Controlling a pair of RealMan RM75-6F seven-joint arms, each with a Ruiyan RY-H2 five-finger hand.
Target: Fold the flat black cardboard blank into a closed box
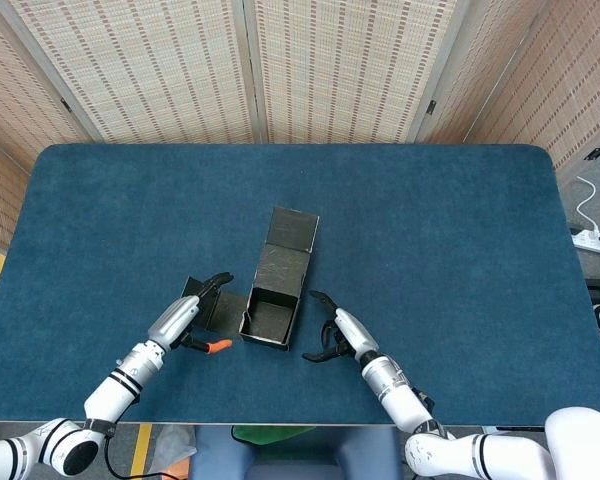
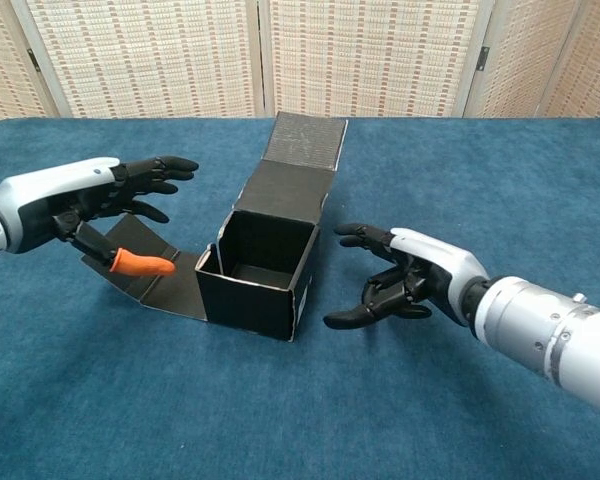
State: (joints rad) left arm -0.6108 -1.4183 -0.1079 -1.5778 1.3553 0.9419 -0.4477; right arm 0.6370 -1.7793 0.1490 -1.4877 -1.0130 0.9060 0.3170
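Left hand [image 2: 90,200] and right hand [image 2: 405,282] hover empty, fingers apart.

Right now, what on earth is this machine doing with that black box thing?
A two-armed robot is folding a black cardboard box on a blue table. The box stands half made: its walls are up, but the top is open, the lid lies back and a side flap lies flat on the table. Neither hand touches it: the left hand hovers over the flap, and the right hand is beside the box, fingers spread.
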